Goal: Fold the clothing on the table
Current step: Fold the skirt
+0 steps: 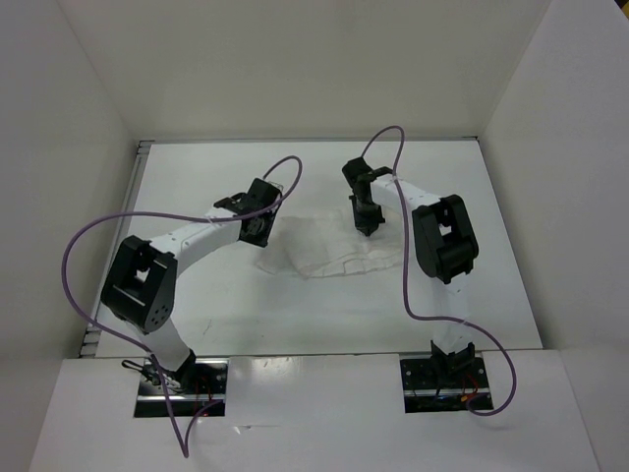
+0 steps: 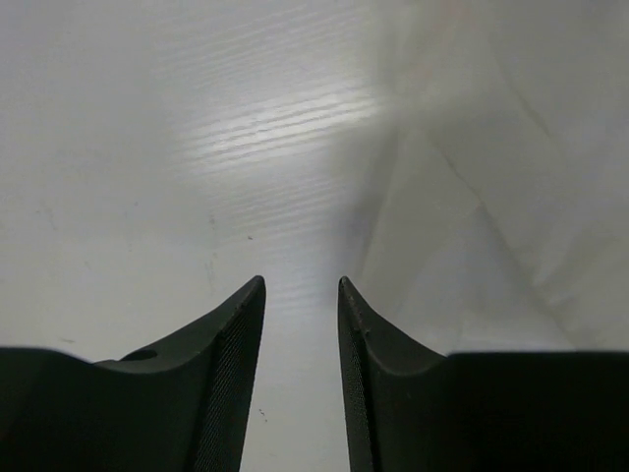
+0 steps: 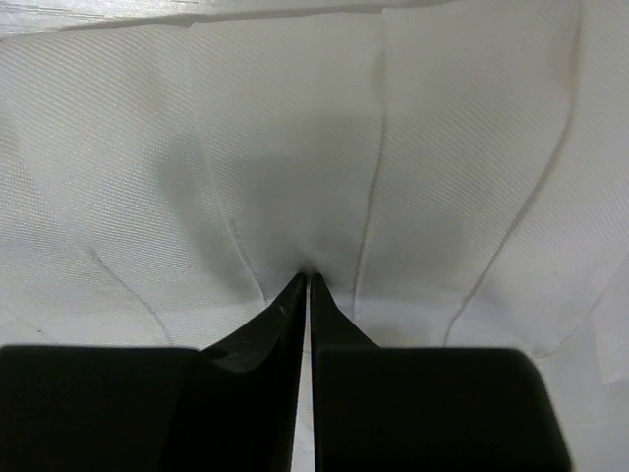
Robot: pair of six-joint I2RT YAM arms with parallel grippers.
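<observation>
The clothing (image 1: 329, 251), a white pleated garment, lies wrinkled in the middle of the table (image 1: 216, 295). My right gripper (image 1: 369, 226) points down onto its far right part. In the right wrist view its jaws (image 3: 310, 275) are pressed almost together, and the fabric (image 3: 295, 147) puckers into folds at their tips. My left gripper (image 1: 261, 234) hovers at the garment's left edge. Its jaws (image 2: 302, 282) stand apart with only bare table (image 2: 147, 147) between them, and the clothing (image 2: 491, 226) lies just to the right of the right finger.
Upright white walls (image 1: 59, 197) enclose the table on the left, back and right. Purple cables (image 1: 74, 246) loop off both arms. The arm bases (image 1: 182, 379) stand at the near edge.
</observation>
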